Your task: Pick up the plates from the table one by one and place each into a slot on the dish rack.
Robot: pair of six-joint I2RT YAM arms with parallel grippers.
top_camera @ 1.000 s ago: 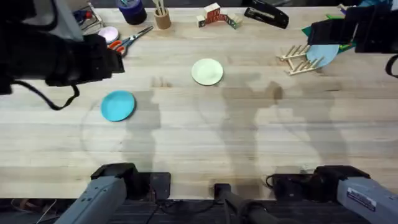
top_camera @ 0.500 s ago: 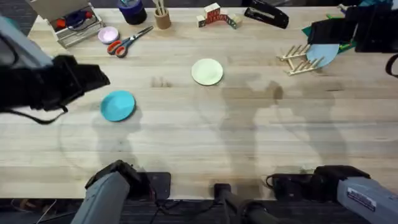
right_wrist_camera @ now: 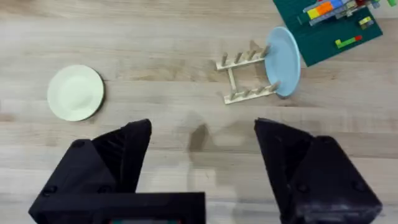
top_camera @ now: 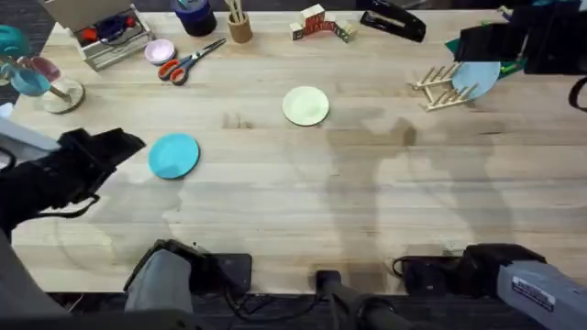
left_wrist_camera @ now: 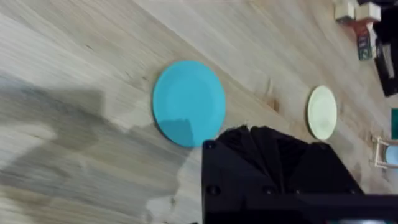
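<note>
Sliding back toward the lower left of the overhead frame over the last second, the left gripper (top_camera: 115,147) now sits just left of the teal plate (top_camera: 173,155); it is shut. The pale blue plate (right_wrist_camera: 283,61) leans in the dish rack (right_wrist_camera: 245,78), the right gripper (right_wrist_camera: 202,162) spread wide and empty above. Teal and cream plate (top_camera: 305,105) lie flat on the table (top_camera: 367,202), so the teal looks next.

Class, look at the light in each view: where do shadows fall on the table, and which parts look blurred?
Overhead: soft grey shadows cross the table below the cream-yellow plate; the left arm is dark and smeared. Left wrist: a broad shadow darkens the wood beside the teal plate and tints its near edge. Right wrist: a small shadow lies near the dish rack; the open right claw is soft-edged.
</note>
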